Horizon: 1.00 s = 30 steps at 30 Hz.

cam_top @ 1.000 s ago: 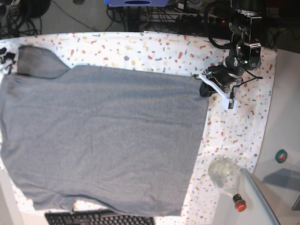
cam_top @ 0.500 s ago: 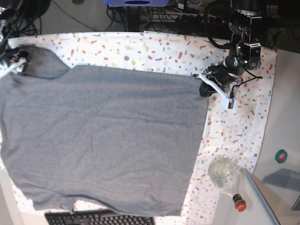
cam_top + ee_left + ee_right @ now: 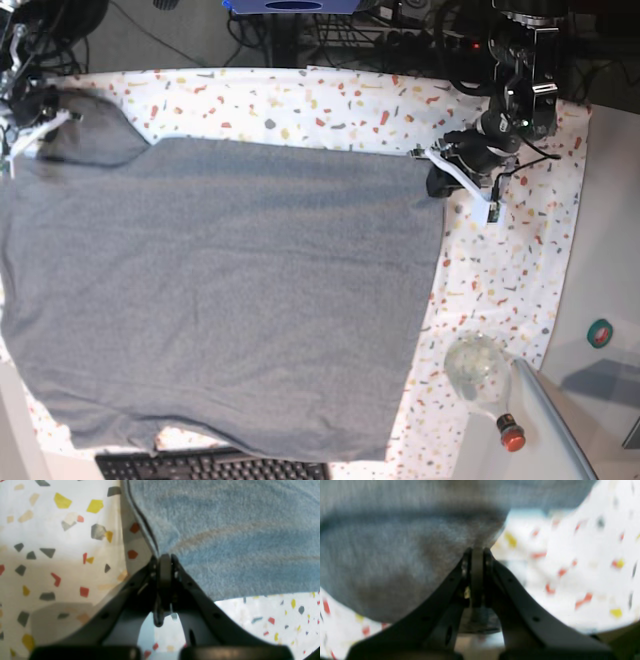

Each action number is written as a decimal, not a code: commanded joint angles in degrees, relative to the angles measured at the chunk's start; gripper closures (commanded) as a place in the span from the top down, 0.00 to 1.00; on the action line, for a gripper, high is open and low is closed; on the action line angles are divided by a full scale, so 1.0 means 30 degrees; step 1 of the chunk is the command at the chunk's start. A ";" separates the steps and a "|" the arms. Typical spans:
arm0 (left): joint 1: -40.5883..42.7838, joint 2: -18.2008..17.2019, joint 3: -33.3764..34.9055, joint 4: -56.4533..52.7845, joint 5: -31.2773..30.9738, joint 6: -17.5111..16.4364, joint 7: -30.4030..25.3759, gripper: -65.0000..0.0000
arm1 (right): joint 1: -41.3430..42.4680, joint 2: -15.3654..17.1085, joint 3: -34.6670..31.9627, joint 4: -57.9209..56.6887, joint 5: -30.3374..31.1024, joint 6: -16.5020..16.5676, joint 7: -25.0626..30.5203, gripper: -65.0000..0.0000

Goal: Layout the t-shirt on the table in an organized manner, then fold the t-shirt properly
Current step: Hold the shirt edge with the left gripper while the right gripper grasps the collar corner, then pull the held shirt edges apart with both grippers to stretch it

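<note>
The heather-grey t-shirt [image 3: 220,300] lies spread flat over most of the speckled table [image 3: 510,270]. My left gripper [image 3: 432,172] is at the shirt's far right corner, shut on the hem. In the left wrist view the left gripper [image 3: 163,558] pinches the edge of the t-shirt [image 3: 237,542]. My right gripper [image 3: 45,112] is at the far left, shut on the sleeve. The right wrist view shows the right gripper [image 3: 477,551] clamped on blurred t-shirt [image 3: 395,555] fabric held a little above the cloth.
A black keyboard [image 3: 210,467] lies at the near edge under the shirt's bottom. A clear round bottle [image 3: 478,368] with a red cap [image 3: 511,436] lies off the cloth at the near right, by a green roll [image 3: 600,332]. Cables crowd the far side.
My right gripper has shut on the sleeve and drawn it toward the far left corner. The left gripper, still shut on the hem corner, has shifted slightly toward the far side.
</note>
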 commanded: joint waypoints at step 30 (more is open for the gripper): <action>0.2476 -0.0253 -0.0136 0.2360 -0.0139 -0.0105 -0.0393 0.00 | -0.3459 -0.3193 0.3565 0.7734 -0.0163 0.0132 -0.4109 0.39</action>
